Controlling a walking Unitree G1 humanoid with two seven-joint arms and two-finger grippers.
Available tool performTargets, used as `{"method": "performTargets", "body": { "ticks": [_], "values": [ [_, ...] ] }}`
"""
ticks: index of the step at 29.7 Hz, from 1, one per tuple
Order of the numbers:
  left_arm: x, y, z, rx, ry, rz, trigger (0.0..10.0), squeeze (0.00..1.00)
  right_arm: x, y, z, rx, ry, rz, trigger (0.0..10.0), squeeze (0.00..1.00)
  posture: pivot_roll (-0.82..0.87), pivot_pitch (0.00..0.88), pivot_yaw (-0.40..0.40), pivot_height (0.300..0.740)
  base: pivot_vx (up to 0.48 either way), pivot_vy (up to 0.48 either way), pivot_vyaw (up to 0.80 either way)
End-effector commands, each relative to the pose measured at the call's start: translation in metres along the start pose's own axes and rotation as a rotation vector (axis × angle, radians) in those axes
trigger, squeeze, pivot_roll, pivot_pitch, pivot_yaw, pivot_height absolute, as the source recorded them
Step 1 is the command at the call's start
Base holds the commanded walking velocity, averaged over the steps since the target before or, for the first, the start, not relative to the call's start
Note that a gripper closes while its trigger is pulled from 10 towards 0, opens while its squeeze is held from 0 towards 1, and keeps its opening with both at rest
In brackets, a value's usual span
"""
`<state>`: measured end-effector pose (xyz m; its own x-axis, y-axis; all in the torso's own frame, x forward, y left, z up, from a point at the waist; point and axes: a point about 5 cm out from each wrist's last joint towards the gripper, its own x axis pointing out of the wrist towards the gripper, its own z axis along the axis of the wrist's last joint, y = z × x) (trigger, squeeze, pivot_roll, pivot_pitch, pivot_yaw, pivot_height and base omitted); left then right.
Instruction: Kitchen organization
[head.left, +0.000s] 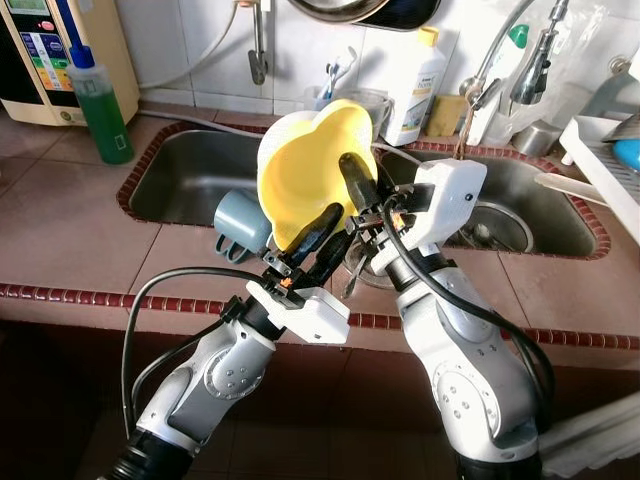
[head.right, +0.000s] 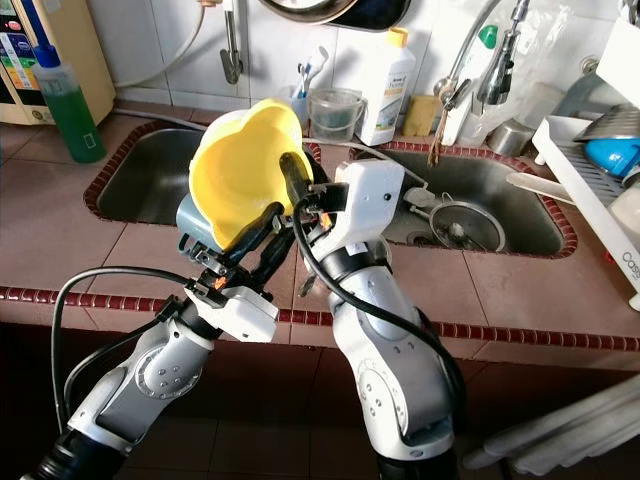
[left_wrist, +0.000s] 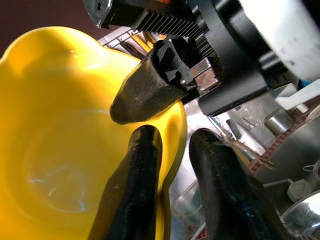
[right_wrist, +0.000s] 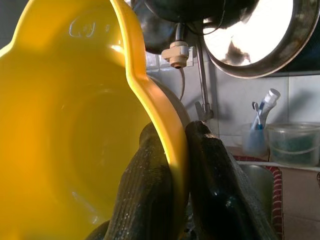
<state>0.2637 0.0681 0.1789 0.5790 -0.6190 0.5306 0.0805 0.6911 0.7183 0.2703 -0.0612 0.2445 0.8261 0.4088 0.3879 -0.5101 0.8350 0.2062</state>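
Above the tiled divider of the double sink (head.left: 190, 175), a yellow plastic bowl (head.left: 305, 165) with a wavy rim hangs tilted on edge, its hollow facing the robot. Both grippers straddle its rim: the left gripper (head.left: 322, 232) has one finger inside and one outside the lower wall, and the right gripper (head.left: 362, 180) is clamped on the rim nearer the faucet (head.left: 510, 45). The right one is nearly closed, with only the thin wall between its fingers; the left one is partly open.

By its look the bowl is light, stiff and smooth, probably slippery if wet, and unlikely to break. The rim is the natural place to take it, though a single pinch there would likely let it swing.

Just behind the bowl, a grey-blue mug (head.left: 240, 222) sits at the left sink's front edge. Head views also give a green bottle (head.left: 98, 100) far to the sink's left and a white bottle (head.left: 417, 85) behind it. Right wrist view adds a steel pan (right_wrist: 250, 35) hanging above the sink and toothbrushes in a cup (right_wrist: 261, 125), while the left wrist view shows the right finger (left_wrist: 150, 87) close above the bowl.
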Motion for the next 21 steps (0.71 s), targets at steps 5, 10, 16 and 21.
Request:
{"method": "performTargets", "body": {
  "ticks": [5, 10, 16, 21],
  "values": [
    [0.0, -0.003, 0.003, -0.018, -0.02, -0.04, 10.0, 1.0, 0.0, -0.002, 0.009, -0.001, -0.054, 0.001, 10.0, 0.0, -0.12, 0.06, -0.089, 0.74, 0.0, 0.0, 0.0],
    [0.002, 0.001, 0.007, -0.011, -0.034, -0.033, 10.0, 1.0, 0.0, -0.003, 0.005, -0.014, -0.043, -0.007, 10.0, 0.0, -0.12, 0.06, -0.09, 0.74, 0.0, 0.0, 0.0],
    [0.002, 0.007, 0.008, -0.007, -0.035, -0.02, 10.0, 1.0, -0.001, -0.005, 0.003, -0.019, -0.039, -0.018, 10.0, 0.0, -0.11, 0.06, -0.089, 0.74, 0.0, 0.0, 0.0],
    [0.005, 0.016, 0.012, 0.02, -0.043, 0.01, 10.0, 1.0, -0.002, -0.013, 0.001, -0.041, -0.041, -0.08, 10.0, 0.0, -0.11, 0.06, -0.092, 0.74, 0.0, 0.0, 0.0]
  ]
}}
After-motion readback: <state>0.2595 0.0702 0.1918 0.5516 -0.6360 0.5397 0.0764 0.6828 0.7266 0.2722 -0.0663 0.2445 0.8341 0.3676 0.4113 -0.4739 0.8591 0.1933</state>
